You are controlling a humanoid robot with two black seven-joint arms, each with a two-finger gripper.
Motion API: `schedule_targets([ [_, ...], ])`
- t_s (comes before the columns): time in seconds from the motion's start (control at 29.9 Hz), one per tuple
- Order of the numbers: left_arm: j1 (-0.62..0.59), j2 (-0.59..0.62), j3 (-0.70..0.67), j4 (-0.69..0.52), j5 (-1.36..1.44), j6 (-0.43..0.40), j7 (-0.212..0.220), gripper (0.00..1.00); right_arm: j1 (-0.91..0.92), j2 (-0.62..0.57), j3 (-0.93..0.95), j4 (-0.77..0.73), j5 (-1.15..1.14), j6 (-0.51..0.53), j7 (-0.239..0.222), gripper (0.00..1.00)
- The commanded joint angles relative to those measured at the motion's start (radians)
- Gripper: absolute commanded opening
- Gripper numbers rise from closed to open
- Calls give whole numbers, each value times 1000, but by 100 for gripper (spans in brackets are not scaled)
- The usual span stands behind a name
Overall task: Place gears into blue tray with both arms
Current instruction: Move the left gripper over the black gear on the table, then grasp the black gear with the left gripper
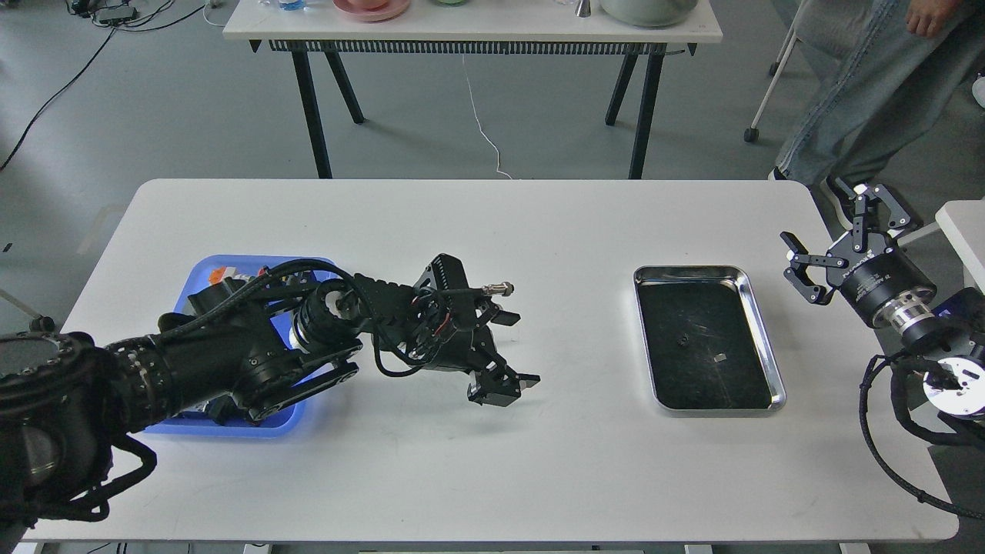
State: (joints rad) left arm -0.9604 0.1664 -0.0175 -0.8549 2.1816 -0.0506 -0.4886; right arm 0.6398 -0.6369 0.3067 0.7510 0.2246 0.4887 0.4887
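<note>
We see our black jointed left arm (231, 362) reaching in from the lower left across the white rectangular table (477, 462). It passes over the shallow bright-blue plastic tray (202, 271) and hides most of it. Only the tray's rim and a few small orange and white parts near its far corner show. Our left gripper (509, 352) hangs above bare tabletop just right of the tray, its two black fingers (504, 385) spread apart with nothing between them.

Our right arm (923, 338) comes in from the right edge, beyond the table's right end. Our right gripper (843, 235) points up and to the left, its two fingers standing wide apart and empty, clear of the table surface.

Between the two grippers, nearer the right one, lies the shiny rectangular steel tray with a black inside (758, 323). On its black floor sits one tiny black round gear (681, 339), left of the tray's middle. Near it, toward the near right, is a small silvery flat scrap (720, 357). The gear touches neither the scrap nor the tray's walls. We cannot tell whether any gear lies in the blue tray, since the arm covers it.

Beyond our table stands a second white table on black legs (477, 31).
</note>
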Motion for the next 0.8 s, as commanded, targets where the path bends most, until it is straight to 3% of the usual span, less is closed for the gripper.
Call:
schedule_targets([
  [0.0, 0, -7, 5, 26, 0, 0, 0, 97, 0, -3, 2, 1, -1, 0, 0, 97],
  [0.47, 35, 1, 62, 34, 0, 0, 0, 89, 0, -10, 2, 2, -1, 0, 0, 97],
  [0.77, 51, -13, 60, 60, 0, -2, 0, 63, -2, -12, 2, 2, -1, 0, 0, 97],
])
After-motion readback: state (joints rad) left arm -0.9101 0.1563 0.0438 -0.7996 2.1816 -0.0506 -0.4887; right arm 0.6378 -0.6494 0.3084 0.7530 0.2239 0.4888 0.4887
